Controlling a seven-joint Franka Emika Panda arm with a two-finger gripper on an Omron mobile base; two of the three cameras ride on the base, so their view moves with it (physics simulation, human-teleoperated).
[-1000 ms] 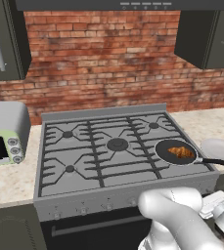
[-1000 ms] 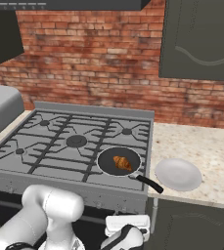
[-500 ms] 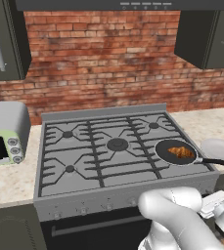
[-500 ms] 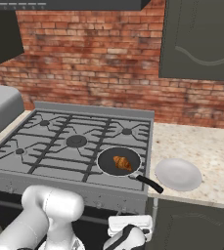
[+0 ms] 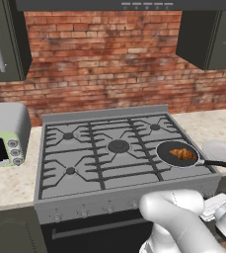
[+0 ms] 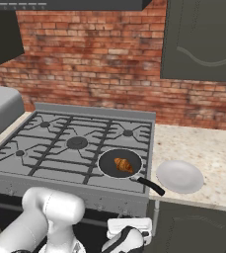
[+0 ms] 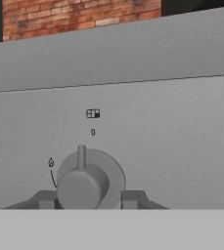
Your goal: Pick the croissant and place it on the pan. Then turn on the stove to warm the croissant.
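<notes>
- At the stove front panel, hand view: gripper straddles a round grey knob, one fingertip at its 9 o'clock, the other at 3 o'clock.
- Jaws partly spread, close beside the knob; cannot tell if they actually touch it.
- Knob pointer at 12 o'clock, aimed at a small "0" mark.
- Burner-position icon above the "0"; flame symbol at the knob's 10 o'clock. No other legible text.
- Croissant lies in the pan on the front-right burner, handle toward the white plate on the counter.
</notes>
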